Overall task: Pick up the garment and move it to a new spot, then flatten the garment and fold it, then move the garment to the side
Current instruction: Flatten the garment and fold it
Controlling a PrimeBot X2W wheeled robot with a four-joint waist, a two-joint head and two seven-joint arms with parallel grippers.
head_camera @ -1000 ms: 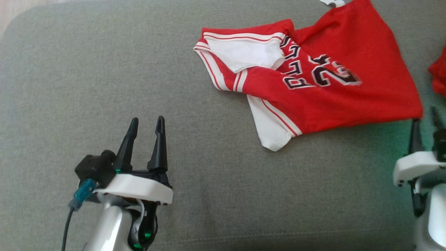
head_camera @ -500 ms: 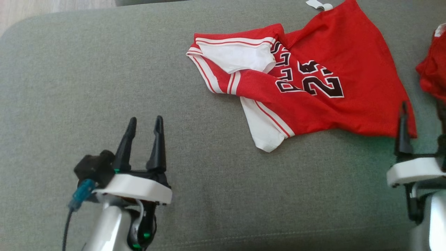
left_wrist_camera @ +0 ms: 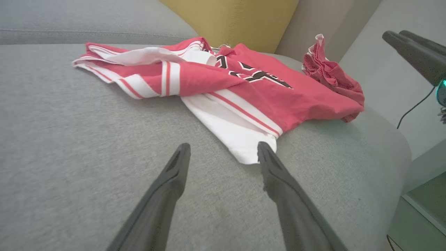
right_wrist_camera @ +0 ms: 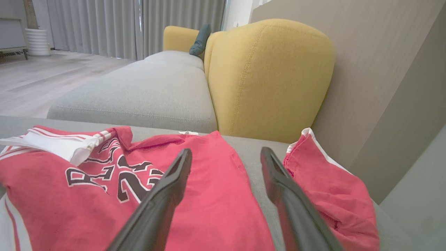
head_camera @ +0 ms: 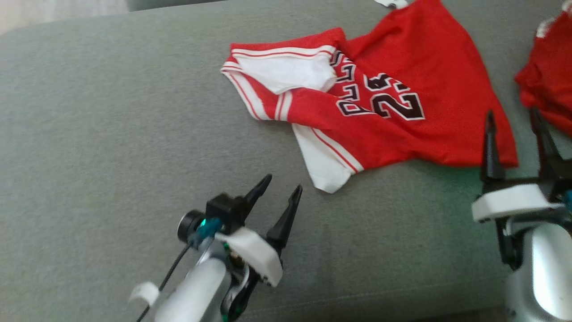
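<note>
The red jersey [head_camera: 447, 80] lay rumpled at upper right on the grey cushion [head_camera: 111, 134]. The left gripper [head_camera: 282, 185] and right gripper [head_camera: 513, 114] gaped empty; flattening probably needed low pinches on opposite edges, pulled apart evenly.

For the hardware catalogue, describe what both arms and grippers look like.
The left gripper and right gripper each have two long, tapering black fingers on a white bracket, capping a glossy silver-white forearm. The left wrist carries a black camera module with a teal connector and a thin black cable; a white tag sticks off that forearm.
</note>
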